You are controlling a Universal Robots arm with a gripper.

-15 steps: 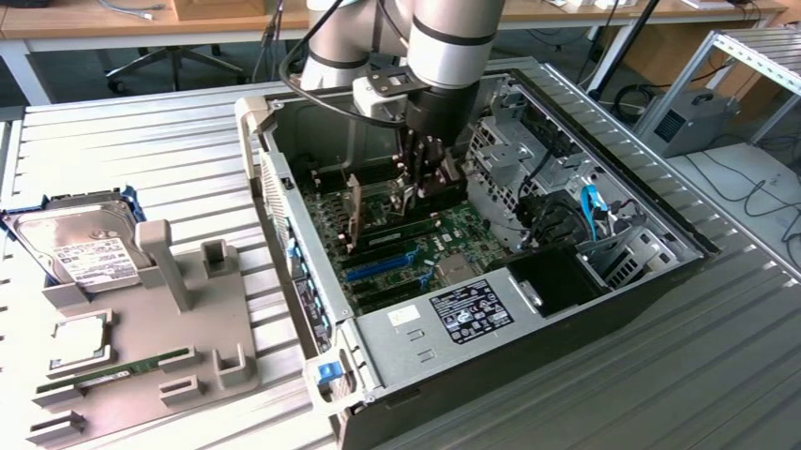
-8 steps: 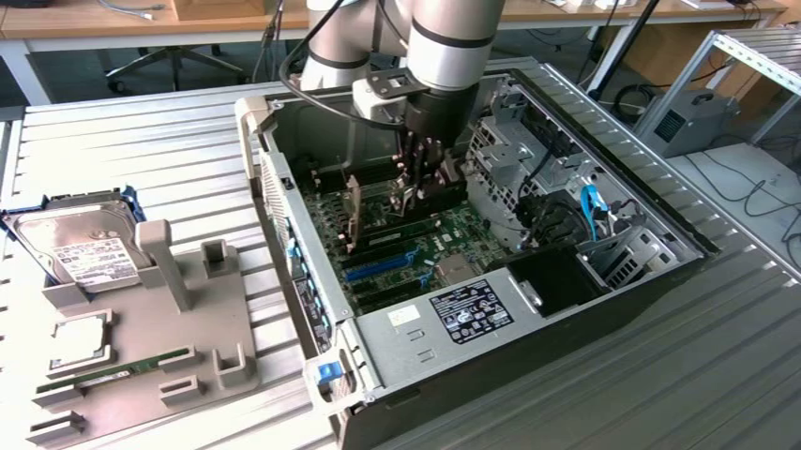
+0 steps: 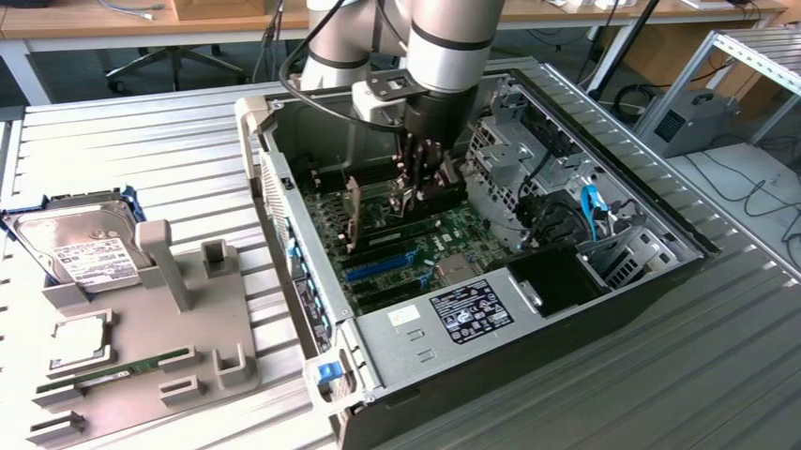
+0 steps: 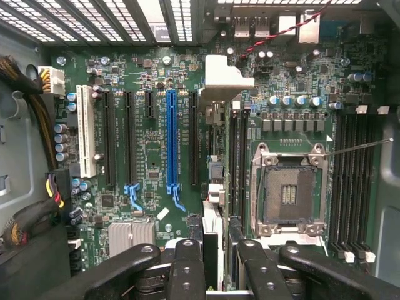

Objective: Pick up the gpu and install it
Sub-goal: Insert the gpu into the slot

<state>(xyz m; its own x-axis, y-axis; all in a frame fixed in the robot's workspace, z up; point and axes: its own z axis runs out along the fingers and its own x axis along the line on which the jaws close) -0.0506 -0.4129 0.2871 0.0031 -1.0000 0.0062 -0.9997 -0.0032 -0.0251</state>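
While gripped on edge, gpu upright — long axis along motherboard slots

Exterior high, oblique; wrist close above motherboard.

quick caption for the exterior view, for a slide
Robot arm's gripper holds the gpu upright over the motherboard inside the open computer case.
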